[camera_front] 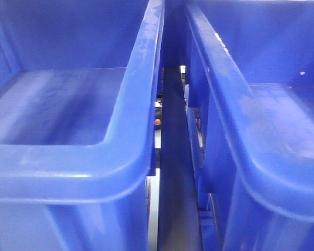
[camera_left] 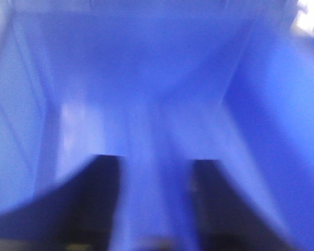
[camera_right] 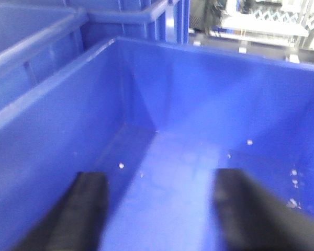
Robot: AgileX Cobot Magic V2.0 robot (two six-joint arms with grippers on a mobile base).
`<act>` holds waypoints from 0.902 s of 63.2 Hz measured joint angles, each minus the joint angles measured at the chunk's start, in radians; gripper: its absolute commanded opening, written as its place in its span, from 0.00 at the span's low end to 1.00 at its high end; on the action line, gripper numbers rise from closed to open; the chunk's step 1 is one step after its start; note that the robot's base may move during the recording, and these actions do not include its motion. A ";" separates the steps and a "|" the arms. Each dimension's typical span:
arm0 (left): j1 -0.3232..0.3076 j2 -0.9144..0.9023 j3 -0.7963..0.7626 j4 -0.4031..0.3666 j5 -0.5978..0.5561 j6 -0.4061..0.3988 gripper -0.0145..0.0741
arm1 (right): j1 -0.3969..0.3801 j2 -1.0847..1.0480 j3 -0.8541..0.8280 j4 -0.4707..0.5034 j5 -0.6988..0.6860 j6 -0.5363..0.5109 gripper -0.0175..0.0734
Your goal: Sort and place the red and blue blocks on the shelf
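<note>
No red or blue block can be made out in any view. My left gripper [camera_left: 156, 159] hangs inside a large blue bin [camera_left: 261, 104]. Its two dark fingers [camera_left: 102, 172] stand apart, and the heavy blur shows only blue between them, so I cannot tell whether a blue block sits there. My right gripper [camera_right: 161, 175] is open over the floor of another blue bin [camera_right: 57, 104], with only the bare bin bottom between its fingers [camera_right: 89, 191]. Of the shelf, only a grey strip [camera_front: 174, 172] shows between the bins.
Two large blue plastic bins [camera_front: 68, 104] [camera_front: 282, 115] fill the front view side by side with a narrow gap between them. White specks [camera_right: 249, 141] dot the right bin's floor. A white and dark structure [camera_right: 261, 23] stands beyond that bin's far wall.
</note>
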 measured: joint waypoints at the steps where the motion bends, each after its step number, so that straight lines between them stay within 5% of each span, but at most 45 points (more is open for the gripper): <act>1: 0.000 -0.006 0.000 0.000 0.000 0.000 0.31 | 0.000 0.000 0.000 0.000 -0.002 0.000 0.43; 7: 0.000 -0.047 0.000 0.010 0.000 0.000 0.31 | 0.000 0.000 0.000 0.000 -0.004 0.000 0.24; 27: 0.017 -0.161 0.000 0.066 0.031 0.000 0.31 | -0.027 0.000 0.000 -0.001 -0.012 0.000 0.26; 43: 0.173 -0.238 0.000 0.068 0.083 0.000 0.31 | -0.208 -0.018 0.000 -0.001 -0.032 0.000 0.26; 57: 0.263 -0.321 0.000 0.068 0.188 0.000 0.31 | -0.264 -0.122 0.000 0.025 -0.019 0.000 0.26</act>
